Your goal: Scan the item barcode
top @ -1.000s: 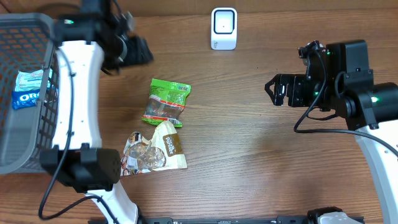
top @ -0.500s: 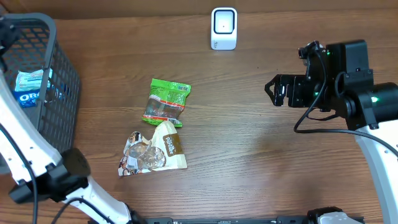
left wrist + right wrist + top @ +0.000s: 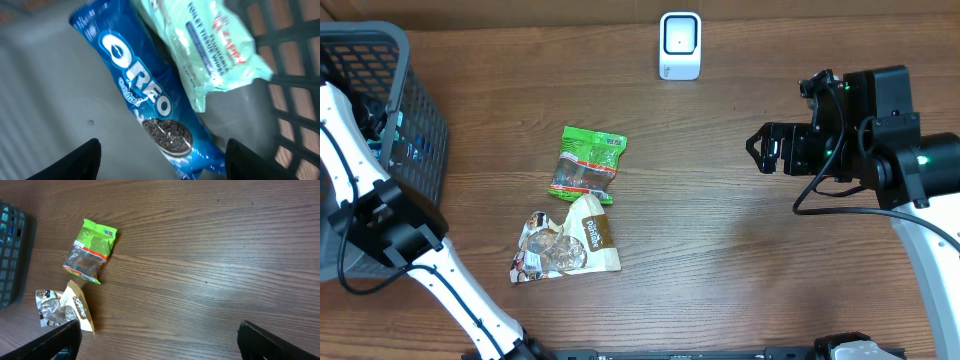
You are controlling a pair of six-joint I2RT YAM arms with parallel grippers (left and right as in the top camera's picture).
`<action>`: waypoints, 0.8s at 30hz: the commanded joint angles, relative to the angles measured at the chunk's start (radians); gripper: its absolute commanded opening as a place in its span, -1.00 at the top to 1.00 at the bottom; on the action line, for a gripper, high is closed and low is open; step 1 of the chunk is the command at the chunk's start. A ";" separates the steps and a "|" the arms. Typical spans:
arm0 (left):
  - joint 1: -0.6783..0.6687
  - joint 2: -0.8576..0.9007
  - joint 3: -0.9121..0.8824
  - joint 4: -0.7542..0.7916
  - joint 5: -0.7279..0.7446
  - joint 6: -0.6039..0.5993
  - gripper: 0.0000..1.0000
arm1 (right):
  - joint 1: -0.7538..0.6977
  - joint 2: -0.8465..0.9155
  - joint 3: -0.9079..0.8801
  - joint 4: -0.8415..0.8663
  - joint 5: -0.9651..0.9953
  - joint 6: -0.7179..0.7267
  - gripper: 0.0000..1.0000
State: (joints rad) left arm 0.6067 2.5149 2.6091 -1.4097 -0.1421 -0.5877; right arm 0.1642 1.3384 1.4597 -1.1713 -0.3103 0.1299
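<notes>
Currently, note the basket (image 3: 420, 130) at the far left of the table (image 3: 740, 260): the left arm reaches into it, and the left gripper (image 3: 162, 165) hovers over the Oreo pack (image 3: 145, 105) with its fingers spread wide, gripping nothing. A mint-green pack (image 3: 210, 45) overlaps the Oreo pack. Treat the basket as a bin for items; you cannot tell whether these 2 are scanned.

Near the table centre, 2 bags lie flat: the green bag (image 3: 588, 163) and, just below and touching it, the tan bag (image 3: 570, 243). The green bag shows a white label at its upper edge, probably its barcode. It faces up, so you would likely have to turn it toward the scanner (image 3: 680, 45), which stands at the far edge.

At the right, the right gripper (image 3: 754, 148) hangs empty with its jaws fully wide. It points toward the bags, probably staged for a pick.
</notes>
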 commanded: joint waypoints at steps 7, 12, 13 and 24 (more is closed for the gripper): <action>0.001 0.158 0.001 -0.004 0.035 -0.093 -0.38 | 0.004 -0.002 0.026 0.002 -0.006 0.005 -1.00; -0.003 0.186 0.000 -0.024 0.044 -0.084 0.19 | 0.004 -0.002 0.026 0.002 -0.006 0.014 -1.00; -0.005 0.186 0.000 -0.024 0.044 -0.063 0.71 | 0.004 -0.002 0.026 0.002 -0.006 0.021 -1.00; 0.002 0.018 0.061 -0.030 0.270 0.088 0.91 | 0.004 -0.002 0.026 0.002 -0.006 0.020 -1.00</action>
State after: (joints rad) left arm 0.6094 2.6270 2.6255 -1.4406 0.0097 -0.5663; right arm 0.1642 1.3384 1.4597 -1.1717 -0.3107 0.1432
